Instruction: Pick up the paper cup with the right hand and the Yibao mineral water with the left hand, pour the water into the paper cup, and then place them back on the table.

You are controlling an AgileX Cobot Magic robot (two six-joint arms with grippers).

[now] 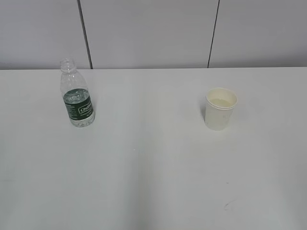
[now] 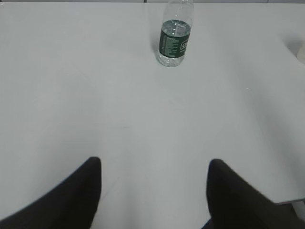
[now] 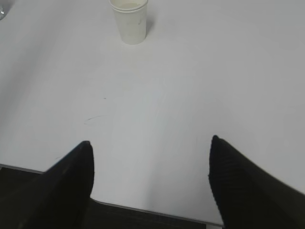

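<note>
**A:** Since neither arm shows in the exterior view, where do the things lie from each tool?

**B:** One small clear plastic Yibao mineral water bottle with a dark green label [image 1: 77,96] stands upright and uncapped at the far left of the plain white desk [image 1: 153,172]. From the left hand's tool [image 2: 153,191] it lies straight ahead, far off and a touch right of centre, long axis vertical. One small white tapered paper cup [image 1: 220,108] stands upright at the far right, well apart from the bottle. From the right hand's tool [image 3: 150,181] it lies ahead and slightly left.

**A:** Which arm is nearer which?

**B:** Left hand to the bottle, right hand to the cup, as the task wants. No crossing needed, I'd judge.

**A:** And the tools?

**B:** Both stand wide and hold nothing; only bare desk lies between the dark fingers. Each sits back near the desk's near edge.

**A:** Is there water in the cup?

**B:** The inside looks pale cream; from these angles I can't say whether it is dry. The bottle seems to hold some water, roughly up to the label.
</note>
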